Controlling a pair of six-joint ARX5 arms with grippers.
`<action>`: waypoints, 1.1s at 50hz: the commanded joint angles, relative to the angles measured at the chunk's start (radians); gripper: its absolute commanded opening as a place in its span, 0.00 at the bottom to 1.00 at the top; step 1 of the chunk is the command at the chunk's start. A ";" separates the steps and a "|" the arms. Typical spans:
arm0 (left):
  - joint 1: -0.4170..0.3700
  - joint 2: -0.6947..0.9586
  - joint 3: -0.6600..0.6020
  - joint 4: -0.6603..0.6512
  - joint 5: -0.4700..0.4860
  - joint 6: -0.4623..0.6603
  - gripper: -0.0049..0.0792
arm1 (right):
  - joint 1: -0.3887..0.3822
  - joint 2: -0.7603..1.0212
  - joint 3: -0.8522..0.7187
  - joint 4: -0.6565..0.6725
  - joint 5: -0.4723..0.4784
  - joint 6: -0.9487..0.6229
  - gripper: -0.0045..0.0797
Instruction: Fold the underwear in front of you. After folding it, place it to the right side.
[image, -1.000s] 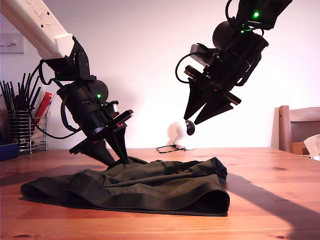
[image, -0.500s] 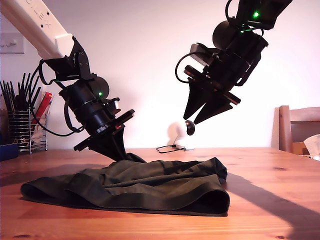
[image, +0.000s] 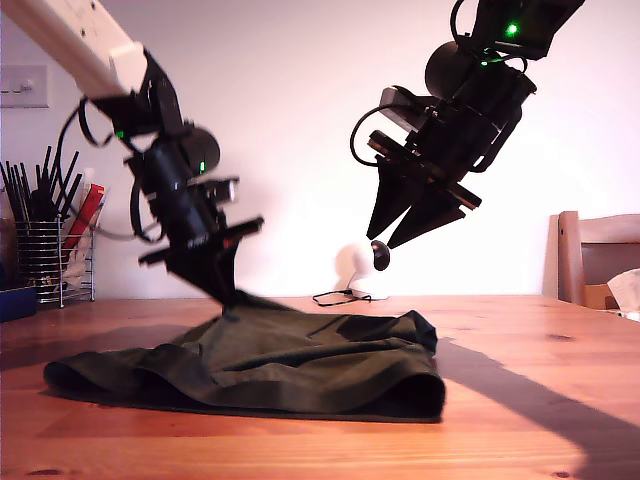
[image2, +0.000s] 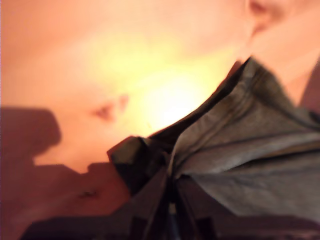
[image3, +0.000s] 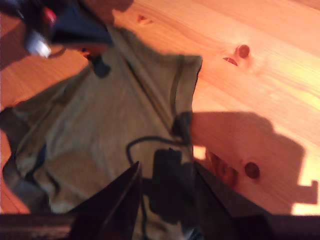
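A: So, where does the underwear (image: 260, 365) lie?

B: Spread on the worktop (image: 540, 400), its long axis running from the exterior view's left to its right, roughly nine o'clock to three o'clock across the picture. One edge is lifted into a peak at about eleven o'clock of the heap.

A: Which pincer has it?

B: My first pincer (image: 226, 300). In the first wrist view the cloth bunches into pleats that converge right at the jaws, so I judge them pinched on a fold of that raised edge. The arm leans in from the exterior view's left.

A: And the other?

B: My second pincer (image: 385, 238) hangs well above the worktop, at about one o'clock from the garment, touching nothing. Its second wrist view looks down on the cloth with both fingers (image3: 112, 205) parted and only the garment showing between them, so it is spread and empty.

A: Then what does the fold turn on?

B: On direction, I'd say. The free bulk lies toward three o'clock from my first pincer, so carrying the held edge that way along the long axis would lay it over the rest. My first arm is the nearer one. The small white camera (image: 362, 265) behind stands apart.
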 joint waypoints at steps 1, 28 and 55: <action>-0.002 -0.050 0.048 -0.019 0.000 0.021 0.03 | 0.005 0.002 -0.010 0.003 -0.001 -0.003 0.38; 0.043 -0.023 0.107 -0.224 -0.233 0.106 0.03 | 0.005 0.002 -0.011 -0.013 -0.001 -0.003 0.38; 0.053 -0.011 0.107 -0.237 -0.337 0.183 0.40 | 0.017 0.002 -0.010 -0.053 -0.002 -0.004 0.38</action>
